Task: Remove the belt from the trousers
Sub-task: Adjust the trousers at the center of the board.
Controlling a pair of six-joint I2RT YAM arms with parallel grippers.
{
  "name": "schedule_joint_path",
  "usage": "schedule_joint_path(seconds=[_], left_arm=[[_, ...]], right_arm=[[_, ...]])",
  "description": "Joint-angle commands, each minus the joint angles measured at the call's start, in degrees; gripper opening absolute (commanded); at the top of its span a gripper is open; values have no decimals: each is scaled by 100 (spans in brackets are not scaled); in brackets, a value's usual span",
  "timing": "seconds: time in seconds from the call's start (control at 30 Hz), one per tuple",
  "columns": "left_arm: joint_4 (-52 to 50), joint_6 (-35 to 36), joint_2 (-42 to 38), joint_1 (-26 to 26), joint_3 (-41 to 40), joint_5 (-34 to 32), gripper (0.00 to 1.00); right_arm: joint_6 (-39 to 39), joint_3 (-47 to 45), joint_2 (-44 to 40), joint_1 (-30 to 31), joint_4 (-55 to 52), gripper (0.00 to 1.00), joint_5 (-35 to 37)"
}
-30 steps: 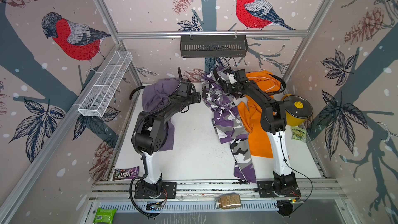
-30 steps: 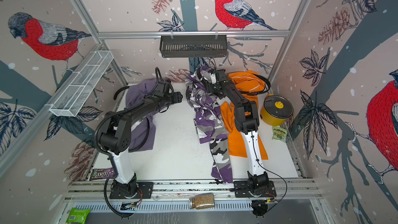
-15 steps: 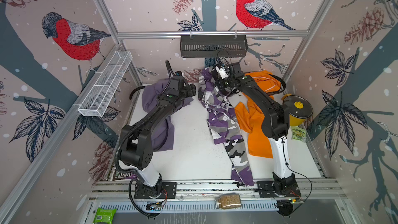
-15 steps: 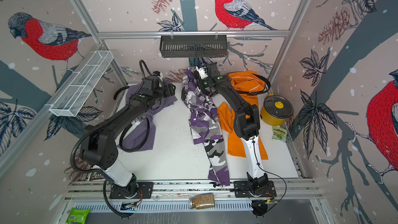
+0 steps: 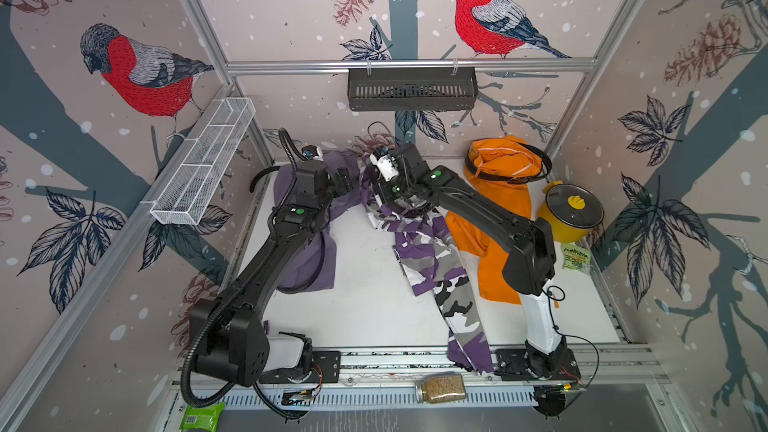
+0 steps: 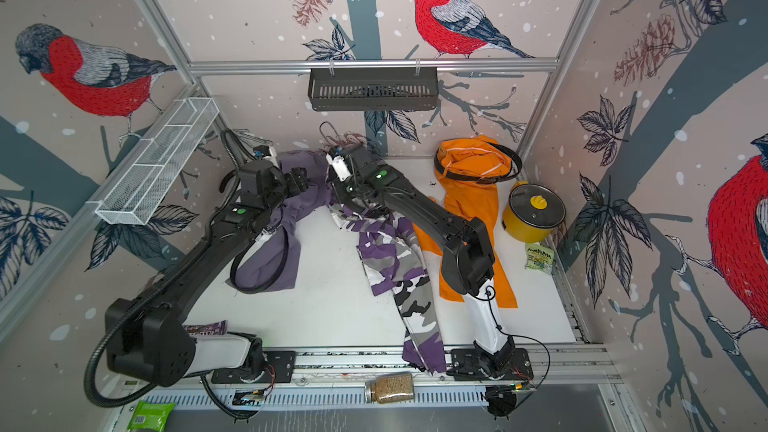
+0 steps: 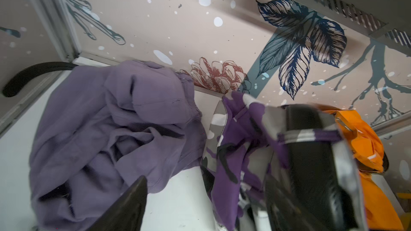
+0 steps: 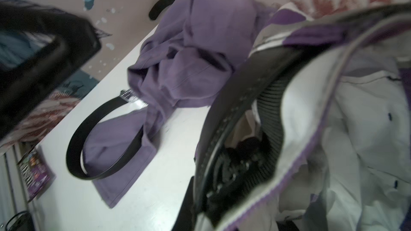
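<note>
Three pairs of trousers lie on the white table [image 5: 365,309]. The lilac trousers [image 5: 309,259] [image 8: 200,52] are at the left with a black belt loop [image 6: 257,280] [image 8: 89,130] on them. The camouflage trousers [image 5: 436,259] [image 7: 233,152] are in the middle, the orange trousers [image 5: 498,209] with a black belt [image 5: 540,168] at the right. My right gripper [image 5: 376,197] [image 8: 200,196] is shut on the black belt [image 8: 233,107] threaded through the raised camouflage waistband. My left gripper [image 5: 345,184] [image 7: 206,207] hangs open beside that waistband, holding nothing.
A yellow lidded pot [image 5: 573,209] and a snack packet [image 5: 575,257] sit at the right edge. At the front rail lie a jar [image 5: 440,387] and a green packet [image 5: 201,417]. A white wire basket [image 5: 203,164] and a black shelf [image 5: 411,89] hang on the walls.
My right gripper has shut and drawn the camouflage waistband up and to the left, dragging the trouser legs along. My left arm has stretched out, its open gripper now beside that waistband.
</note>
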Motion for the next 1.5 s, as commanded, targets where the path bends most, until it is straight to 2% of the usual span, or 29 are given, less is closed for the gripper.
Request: schedule_joint_path(seconds=[0.0, 0.03, 0.13, 0.23, 0.3, 0.43, 0.6, 0.77, 0.87, 0.97, 1.03, 1.1, 1.17, 1.23, 1.37, 1.47], left_arm=[[472, 141, -264, 16, -221, -578, 81], [459, 170, -322, 21, -263, -649, 81], [407, 213, -399, 56, -343, -706, 81], [367, 233, -447, 60, -417, -701, 81], [389, 213, -484, 60, -449, -650, 81], [389, 198, -511, 56, -449, -226, 81], [259, 199, -434, 2, -429, 564, 82], [-60, 544, -194, -720, -46, 592, 84], [-399, 606, 204, -1146, 335, 548, 86], [-458, 669, 552, -1293, 391, 451, 91], [-481, 686, 774, -1290, 356, 274, 90], [-695, 550, 1051, -1295, 403, -122, 81], [-1094, 515, 1391, -1274, 559, -605, 68], [-1449, 458, 1646, -1150, 688, -739, 59], [-1281, 328, 1612, -815, 389, -629, 51], [-1164, 316, 1551, -682, 285, -642, 49]], right_arm=[[446, -198, 161, 224, 362, 35, -129], [430, -100, 291, 221, 184, 50, -228], [106, -233, 134, 226, 62, 69, -238], [-255, -968, -573, 168, 318, 83, -89], [-482, -1216, -934, 57, 228, 88, -125], [-885, -1590, -1627, -234, -182, 93, -215], [-1194, -2546, -2444, -690, -110, 100, 121], [-1226, -3527, -2789, -1339, 340, 100, 124], [-1266, -3771, -2764, -1474, 598, 99, 180], [-1451, -3791, -2620, -1470, 744, 99, 268], [-1617, -3796, -2552, -1457, 844, 99, 391], [-1845, -3850, -2561, -1445, 988, 100, 461], [-2175, -3973, -2624, -1414, 1183, 100, 405], [-2525, -4121, -2683, -1344, 1362, 99, 362], [-3294, -4292, -2629, -1216, 1550, 100, -34], [-3897, -4304, -2449, -1015, 1564, 100, -68]])
